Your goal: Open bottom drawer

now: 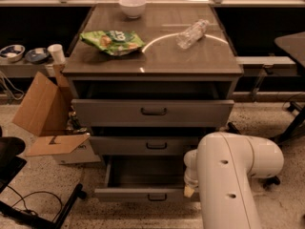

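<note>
The bottom drawer (143,193) is the lowest of three grey drawers in a cabinet. It stands pulled out, with its plain grey inside (145,171) showing and a small dark bar handle (157,197) on its thin front. My gripper (189,191) is at the right end of that drawer's front, mostly hidden behind my white arm (228,180), which fills the lower right of the camera view. The middle drawer (143,145) and the tall top drawer (152,112) are each pulled out a little.
On the cabinet top (157,56) lie a green snack bag (113,41), a clear plastic bottle (192,33) and a white bowl (132,6). An open cardboard box (47,118) stands left of the cabinet. A dark chair base (28,204) is at lower left.
</note>
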Available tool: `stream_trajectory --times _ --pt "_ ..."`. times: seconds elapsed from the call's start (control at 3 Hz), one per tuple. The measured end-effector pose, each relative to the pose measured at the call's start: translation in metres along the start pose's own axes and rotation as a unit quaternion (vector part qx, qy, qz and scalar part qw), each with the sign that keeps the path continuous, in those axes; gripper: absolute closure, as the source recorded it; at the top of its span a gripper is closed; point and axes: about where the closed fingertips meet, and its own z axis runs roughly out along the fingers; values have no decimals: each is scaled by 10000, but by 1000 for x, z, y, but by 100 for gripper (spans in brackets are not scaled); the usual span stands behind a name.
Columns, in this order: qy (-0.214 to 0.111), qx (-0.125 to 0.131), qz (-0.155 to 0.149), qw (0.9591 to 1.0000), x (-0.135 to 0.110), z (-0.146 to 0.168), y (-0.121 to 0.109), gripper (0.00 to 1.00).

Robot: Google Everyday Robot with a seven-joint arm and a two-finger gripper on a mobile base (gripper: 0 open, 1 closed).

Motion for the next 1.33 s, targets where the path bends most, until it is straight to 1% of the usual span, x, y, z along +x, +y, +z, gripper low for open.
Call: stream_trajectory --times 0.33,0.67,1.0,1.33 --pt "37 -18 203 9998 10 -2 2 100" --pt "38 -20 204 9998 10 -2 2 85" --pt "38 -20 204 9998 10 -2 2 53" --pt "38 -20 204 9998 10 -2 2 30"
